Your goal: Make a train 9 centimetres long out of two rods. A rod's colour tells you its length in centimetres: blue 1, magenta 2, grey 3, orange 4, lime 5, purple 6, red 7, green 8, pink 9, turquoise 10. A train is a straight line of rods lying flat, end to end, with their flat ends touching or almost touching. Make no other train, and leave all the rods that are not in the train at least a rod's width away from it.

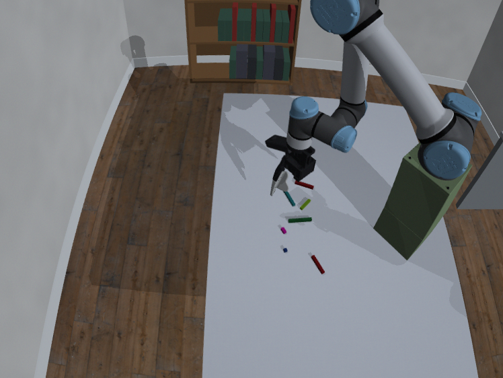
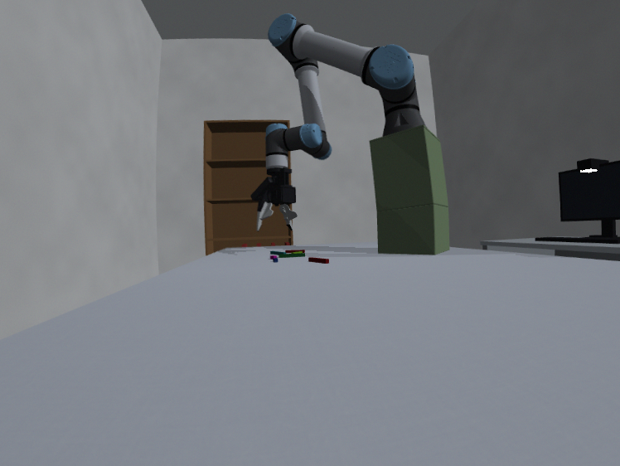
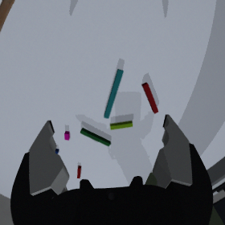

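Several rods lie flat and apart on the grey table. A turquoise rod lies just under my gripper. A red rod lies beside it, with a lime rod and a green rod close by. A magenta rod, a blue rod and a second red rod lie nearer the front. My gripper hangs above the cluster, open and empty.
The arm's green pedestal stands on the table's right side. A bookshelf stands against the back wall. A monitor sits on a side desk at the right.
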`<state>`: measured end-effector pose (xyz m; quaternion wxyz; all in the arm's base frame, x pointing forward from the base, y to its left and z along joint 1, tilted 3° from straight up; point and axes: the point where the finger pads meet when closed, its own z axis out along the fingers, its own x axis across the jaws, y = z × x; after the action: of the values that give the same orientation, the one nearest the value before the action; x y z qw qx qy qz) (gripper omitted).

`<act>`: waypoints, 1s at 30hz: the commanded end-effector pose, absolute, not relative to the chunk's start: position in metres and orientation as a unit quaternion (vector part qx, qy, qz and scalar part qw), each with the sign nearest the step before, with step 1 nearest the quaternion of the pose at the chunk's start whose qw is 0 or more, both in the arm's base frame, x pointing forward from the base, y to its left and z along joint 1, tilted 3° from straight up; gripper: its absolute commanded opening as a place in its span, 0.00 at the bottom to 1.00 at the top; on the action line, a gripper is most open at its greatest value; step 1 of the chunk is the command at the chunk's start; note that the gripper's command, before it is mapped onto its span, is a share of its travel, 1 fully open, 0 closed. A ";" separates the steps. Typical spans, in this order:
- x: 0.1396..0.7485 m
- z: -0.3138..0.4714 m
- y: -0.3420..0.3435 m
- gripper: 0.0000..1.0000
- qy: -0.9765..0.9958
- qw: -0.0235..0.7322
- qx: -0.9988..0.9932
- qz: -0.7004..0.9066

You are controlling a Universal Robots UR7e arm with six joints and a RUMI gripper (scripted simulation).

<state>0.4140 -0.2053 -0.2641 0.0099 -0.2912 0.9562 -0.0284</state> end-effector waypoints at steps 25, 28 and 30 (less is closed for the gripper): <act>0.399 -0.264 -0.210 1.00 0.999 0.015 -0.016 -0.026; 0.398 -0.264 -0.210 1.00 1.000 0.016 0.003 -0.025; 0.397 -0.265 -0.210 1.00 0.999 0.016 0.015 -0.025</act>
<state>0.4007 -0.2102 -0.2640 0.0171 -0.0198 0.9993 -0.0255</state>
